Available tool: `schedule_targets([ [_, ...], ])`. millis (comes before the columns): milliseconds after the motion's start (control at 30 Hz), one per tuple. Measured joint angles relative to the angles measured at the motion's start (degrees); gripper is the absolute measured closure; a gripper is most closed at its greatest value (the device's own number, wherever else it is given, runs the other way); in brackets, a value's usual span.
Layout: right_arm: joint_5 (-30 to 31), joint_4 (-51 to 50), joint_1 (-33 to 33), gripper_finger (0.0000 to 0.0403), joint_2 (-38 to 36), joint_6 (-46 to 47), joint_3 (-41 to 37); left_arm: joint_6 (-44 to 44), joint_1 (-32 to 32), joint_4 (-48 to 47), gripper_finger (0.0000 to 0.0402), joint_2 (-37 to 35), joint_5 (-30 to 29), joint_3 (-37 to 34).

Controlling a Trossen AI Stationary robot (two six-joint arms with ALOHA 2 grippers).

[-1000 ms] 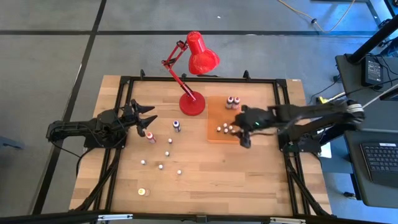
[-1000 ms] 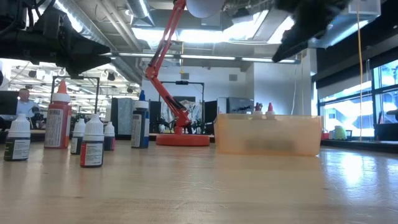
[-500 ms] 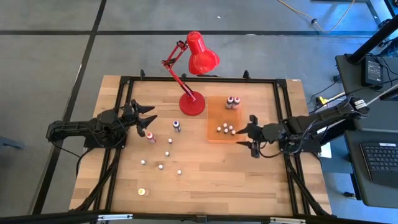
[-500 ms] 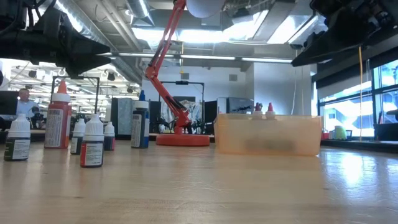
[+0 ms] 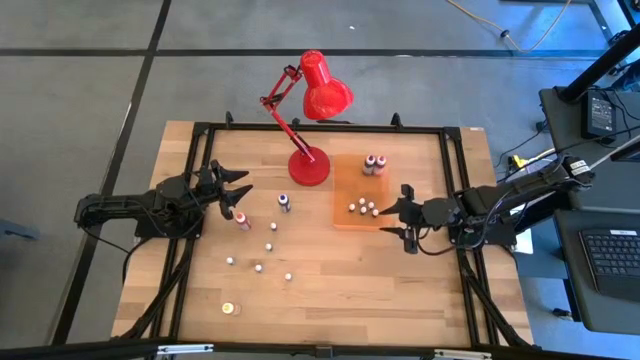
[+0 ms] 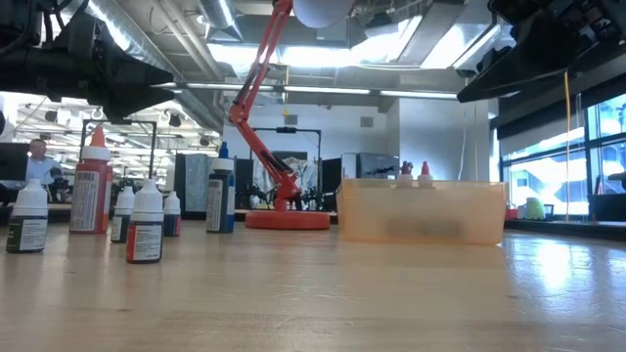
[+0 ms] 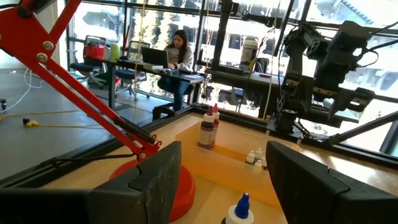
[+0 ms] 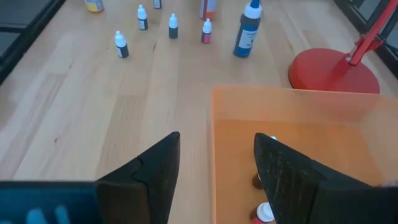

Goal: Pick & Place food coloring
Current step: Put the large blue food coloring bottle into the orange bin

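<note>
The food coloring is in two groups. On the bare wood stand a blue bottle [image 5: 284, 203], a red bottle [image 5: 243, 220], several tiny white-capped ones [image 5: 269, 247] and a yellow one [image 5: 229, 309]. Two bottles [image 5: 372, 163] and five tiny ones [image 5: 362, 209] stand inside the orange tray [image 5: 345, 185]. My left gripper [image 5: 246, 183] is open, just on the far-left side of the red bottle; the blue bottle's tip [image 7: 241, 202] shows between its fingers. My right gripper [image 5: 385, 220] is open at the tray's near right corner [image 8: 217, 99] and holds nothing.
A red desk lamp's base [image 5: 309, 167] stands on the table left of the tray, its arm and shade [image 5: 325, 88] reaching past the far edge. A black frame [image 5: 320, 128] runs around the tabletop. Bare wood lies near the tray's near side [image 5: 380, 280].
My right gripper has drawn back from over the tray's tiny bottles toward the table's right and near edges, then stopped at the tray's near right corner. The left arm and all bottles have kept still.
</note>
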Motion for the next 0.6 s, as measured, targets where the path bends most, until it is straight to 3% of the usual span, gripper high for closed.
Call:
schedule_targets([
  [600, 0.0, -0.1, 0.0, 0.0196, 0.0, -1.2, 0.0, 0.0, 0.0, 0.0, 0.0173, 0.0, 0.0, 0.0],
])
